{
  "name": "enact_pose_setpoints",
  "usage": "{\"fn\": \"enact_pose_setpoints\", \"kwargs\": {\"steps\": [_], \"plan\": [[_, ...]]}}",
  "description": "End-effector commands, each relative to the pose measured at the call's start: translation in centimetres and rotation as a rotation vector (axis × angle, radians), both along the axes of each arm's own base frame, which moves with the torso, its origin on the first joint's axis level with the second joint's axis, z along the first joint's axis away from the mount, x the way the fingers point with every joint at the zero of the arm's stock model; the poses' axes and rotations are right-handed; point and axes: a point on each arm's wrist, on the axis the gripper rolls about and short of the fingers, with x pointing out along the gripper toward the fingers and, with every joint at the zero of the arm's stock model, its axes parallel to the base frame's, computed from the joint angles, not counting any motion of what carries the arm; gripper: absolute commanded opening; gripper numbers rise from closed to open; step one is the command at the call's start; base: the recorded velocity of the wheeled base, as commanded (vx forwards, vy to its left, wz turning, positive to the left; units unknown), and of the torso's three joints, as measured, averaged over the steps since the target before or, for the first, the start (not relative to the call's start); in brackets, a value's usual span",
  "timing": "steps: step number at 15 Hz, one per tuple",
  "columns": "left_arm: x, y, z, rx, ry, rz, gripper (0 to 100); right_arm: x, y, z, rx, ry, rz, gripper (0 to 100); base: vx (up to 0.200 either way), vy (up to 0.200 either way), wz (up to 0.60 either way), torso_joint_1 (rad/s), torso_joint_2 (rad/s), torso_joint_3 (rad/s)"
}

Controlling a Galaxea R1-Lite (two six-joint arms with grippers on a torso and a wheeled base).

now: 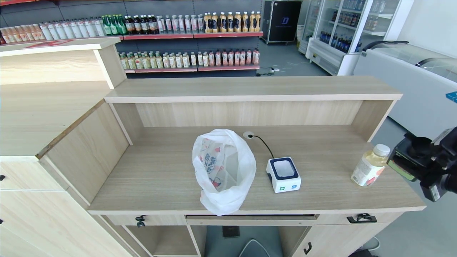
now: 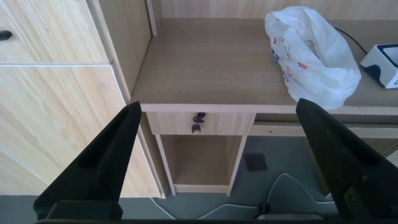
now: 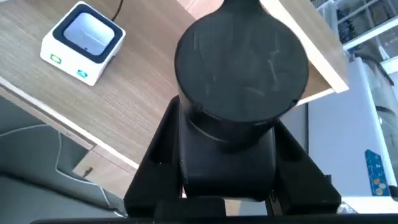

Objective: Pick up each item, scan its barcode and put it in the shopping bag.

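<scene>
Head view: a bottle [image 1: 370,165] stands upright near the right end of the wooden worktop [image 1: 160,171], with the right gripper [image 1: 405,159] just beside it and apparently not yet touching. Whether that gripper is spread or closed cannot be told. The left gripper [image 2: 219,109] hangs low off the worktop's left front corner, its fingers [image 2: 99,168] wide apart and holding nothing.

The job appears to be at or just past its first step, the pick-up, with nothing scanned or bagged. From the pick-up, the item likely goes to the scanner. Then comes a turn, so the label faces the scanner [image 1: 284,174] window.

The bottle is clear smooth plastic, holding pale yellow liquid, with a white screw cap and a wrapped label. The scanner is a small white box with rounded corners and a dark-framed glossy top, and its black cable runs to a hole in the worktop. Left of it, the shopping bag [image 1: 224,171] is thin white crinkled film with red print. It slumps at the front edge with its mouth open.
</scene>
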Motion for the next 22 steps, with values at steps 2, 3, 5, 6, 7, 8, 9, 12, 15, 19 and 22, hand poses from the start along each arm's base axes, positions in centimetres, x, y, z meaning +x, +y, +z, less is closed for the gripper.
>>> {"fn": "enact_pose_setpoints", "kwargs": {"steps": [2, 3, 5, 6, 7, 8, 9, 12, 15, 19, 22], "plan": [[0.0, 0.0, 0.0, 0.001, -0.001, 0.000, 100, -0.1, -0.1, 0.1, 0.183, 0.040, -0.040, 0, 0.000, 0.000, 0.60, 0.000, 0.00, 0.002], [0.0, 0.0, 0.0, 0.001, 0.001, 0.000, 100, 0.7, -0.2, 0.1, 0.247, 0.065, -0.073, 0, 0.000, 0.000, 0.60, 0.007, 0.01, 0.007], [0.0, 0.0, 0.0, -0.001, -0.001, 0.000, 100, 2.6, 0.1, -0.2, 0.376, 0.163, -0.138, 0, 0.000, 0.000, 0.30, 0.001, 0.00, 0.001], [0.0, 0.0, 0.0, 0.001, -0.001, 0.000, 100, 3.5, 0.3, -1.0, 0.499, 0.238, -0.154, 0, 0.000, 0.000, 0.00, 0.000, 0.00, 0.000], [0.0, 0.0, 0.0, -0.001, -0.001, 0.000, 100, 4.5, 0.4, -1.6, 0.588, 0.285, -0.162, 0, 0.000, 0.000, 0.00, 0.000, 0.00, 0.000], [0.0, 0.0, 0.0, 0.001, -0.001, 0.000, 100, 5.5, 0.4, -2.2, 0.677, 0.329, -0.174, 0, 0.000, 0.000, 0.00, 0.000, 0.00, 0.000], [0.0, 0.0, 0.0, -0.001, -0.001, 0.000, 100, 6.8, 0.3, -2.2, 0.793, 0.349, -0.187, 0, 0.000, 0.000, 0.00, 0.000, 0.00, 0.000], [0.0, 0.0, 0.0, -0.001, -0.001, 0.000, 100, 10.7, 0.1, -1.4, 0.833, 0.351, -0.174, 0, 0.000, 0.000, 0.00, 0.000, 0.00, 0.000], [0.0, 0.0, 0.0, 0.001, -0.001, 0.000, 100, 12.6, 0.2, -2.1, 0.969, 0.498, -0.134, 0, 0.000, 0.000, 0.00, 0.000, 0.00, 0.000], [0.0, 0.0, 0.0, 0.001, -0.001, 0.000, 100, 14.5, -0.1, -5.0, 0.925, 0.552, -0.094, 0, 0.000, 0.000, 0.00, 0.000, 0.00, 0.000], [0.0, 0.0, 0.0, 0.001, -0.001, 0.000, 100, 15.2, -1.2, -7.6, 0.834, 0.584, -0.034, 0, 0.000, 0.000, 0.00, 0.000, 0.00, 0.000]]}}
